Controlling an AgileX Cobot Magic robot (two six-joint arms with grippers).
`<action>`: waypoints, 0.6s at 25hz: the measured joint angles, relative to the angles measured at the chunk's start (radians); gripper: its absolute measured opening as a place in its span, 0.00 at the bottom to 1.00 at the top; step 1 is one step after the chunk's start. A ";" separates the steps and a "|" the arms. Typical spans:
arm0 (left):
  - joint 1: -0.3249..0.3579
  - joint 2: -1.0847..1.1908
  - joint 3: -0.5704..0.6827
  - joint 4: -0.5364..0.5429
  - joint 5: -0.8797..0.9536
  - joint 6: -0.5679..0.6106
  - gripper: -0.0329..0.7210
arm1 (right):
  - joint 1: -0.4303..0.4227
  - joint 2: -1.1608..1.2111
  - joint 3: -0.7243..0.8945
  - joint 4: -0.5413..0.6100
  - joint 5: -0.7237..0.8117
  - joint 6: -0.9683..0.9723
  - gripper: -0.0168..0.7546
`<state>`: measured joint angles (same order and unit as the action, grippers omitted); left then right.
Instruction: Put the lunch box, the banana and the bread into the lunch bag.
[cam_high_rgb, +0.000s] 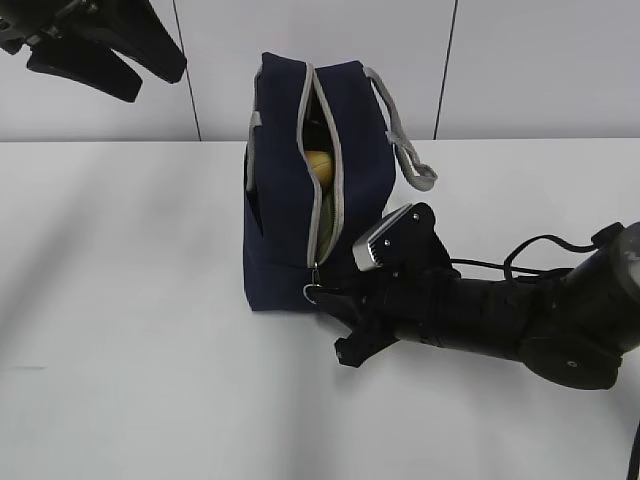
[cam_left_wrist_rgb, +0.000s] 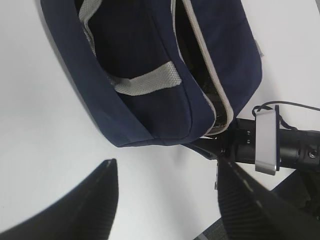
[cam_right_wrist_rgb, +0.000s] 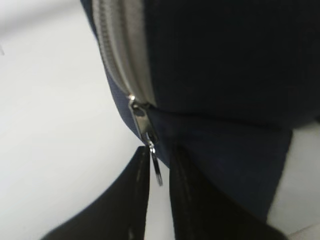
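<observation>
Two black grippers are showing around the navy-blue fabric lunch bag (cam_high_rgb: 300, 185) with grey zipper trim, which is standing upright on the white table (cam_high_rgb: 120, 330). The right gripper (cam_right_wrist_rgb: 159, 172) is lying low at the bag's base, its fingers (cam_right_wrist_rgb: 137, 185) nearly together around the metal ring zipper pull (cam_right_wrist_rgb: 156, 167). The zipper is gaping along the front, and something yellow, seemingly the banana (cam_high_rgb: 319, 165), is peeking through the slit. The left gripper (cam_left_wrist_rgb: 165, 195) is hanging raised above the table, well apart from the bag, fingers spread and holding nothing.
</observation>
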<state>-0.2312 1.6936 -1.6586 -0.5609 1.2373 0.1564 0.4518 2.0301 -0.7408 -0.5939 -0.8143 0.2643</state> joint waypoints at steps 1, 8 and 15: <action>0.000 0.000 0.000 0.000 0.000 0.000 0.64 | 0.000 0.000 0.000 0.000 0.007 -0.002 0.18; 0.000 0.000 0.000 0.000 0.000 0.000 0.64 | 0.000 0.002 0.000 -0.008 0.019 -0.004 0.03; 0.000 0.000 0.000 0.000 0.000 0.000 0.64 | 0.000 0.002 -0.002 -0.024 0.041 -0.004 0.03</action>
<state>-0.2312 1.6936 -1.6586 -0.5609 1.2373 0.1564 0.4518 2.0325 -0.7424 -0.6181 -0.7732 0.2606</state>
